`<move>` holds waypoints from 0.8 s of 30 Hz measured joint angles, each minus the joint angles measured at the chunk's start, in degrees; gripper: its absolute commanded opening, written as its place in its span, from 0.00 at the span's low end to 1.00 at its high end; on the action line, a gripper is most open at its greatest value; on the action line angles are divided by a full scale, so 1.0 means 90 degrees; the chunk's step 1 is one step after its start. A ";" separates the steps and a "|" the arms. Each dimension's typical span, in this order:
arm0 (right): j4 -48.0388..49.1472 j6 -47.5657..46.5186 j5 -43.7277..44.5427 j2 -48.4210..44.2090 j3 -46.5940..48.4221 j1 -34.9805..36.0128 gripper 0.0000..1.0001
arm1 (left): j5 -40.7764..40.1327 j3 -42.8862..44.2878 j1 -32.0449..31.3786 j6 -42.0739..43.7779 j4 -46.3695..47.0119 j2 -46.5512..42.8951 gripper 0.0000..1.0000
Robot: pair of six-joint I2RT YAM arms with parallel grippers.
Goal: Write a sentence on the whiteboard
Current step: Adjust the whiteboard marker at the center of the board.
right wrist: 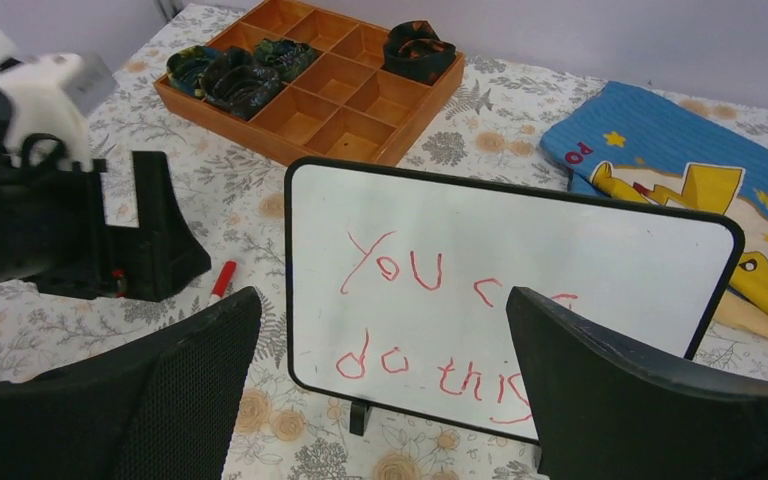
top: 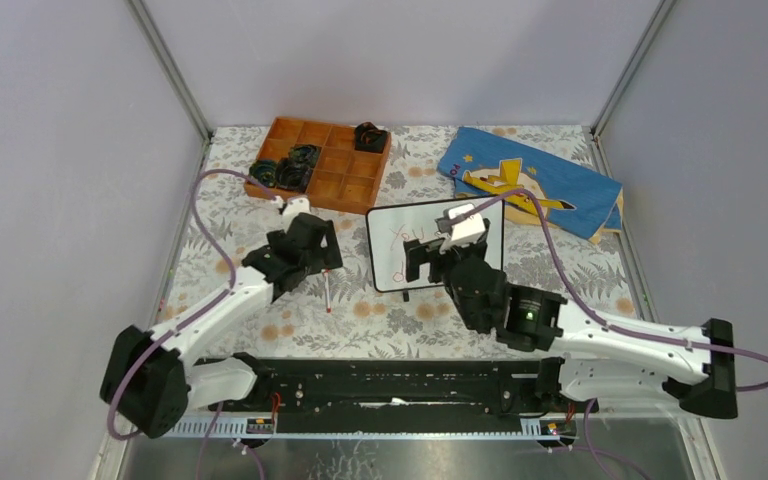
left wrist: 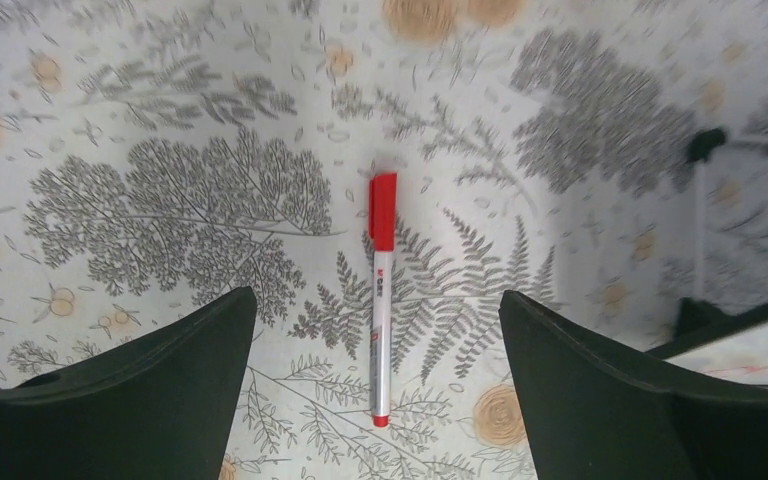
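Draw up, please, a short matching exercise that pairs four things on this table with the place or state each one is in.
Things:
1. red marker
2. whiteboard
3. wooden tray
4. blue cloth

Places or states:
a. spread at the far right of the table, showing a yellow figure
b. lying flat on the tablecloth, held by nothing
c. holding dark bundles in some of its compartments
d. standing on its feet, with red words written on it

Pairs: 1-b, 2-d, 3-c, 4-a
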 measured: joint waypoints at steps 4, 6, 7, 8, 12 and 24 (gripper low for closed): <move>-0.0148 0.0138 -0.0073 -0.0527 -0.0316 0.0000 1.00 | 0.0415 0.0051 0.0027 0.0005 -0.0221 0.0648 0.99; -0.0294 0.0236 -0.0056 -0.0792 -0.0447 0.0000 1.00 | 0.0566 0.0051 0.0027 0.0024 -0.0267 0.0709 0.99; -0.0357 0.0277 -0.0044 -0.0862 -0.0471 -0.0002 1.00 | 0.0636 0.0053 0.0027 0.0034 -0.0270 0.0704 0.99; -0.0464 0.0333 -0.0034 -0.0908 -0.0478 -0.0012 1.00 | 0.0695 0.0056 0.0027 0.0051 -0.0270 0.0687 0.99; -0.0818 0.0578 -0.0005 -0.0828 -0.0469 -0.0126 1.00 | 0.0860 0.0058 0.0027 0.0083 -0.0257 0.0602 0.99; -0.1348 0.0947 -0.0274 -0.0799 -0.0464 -0.0231 1.00 | 0.1185 0.0223 0.0279 0.0270 -0.0279 0.1678 0.83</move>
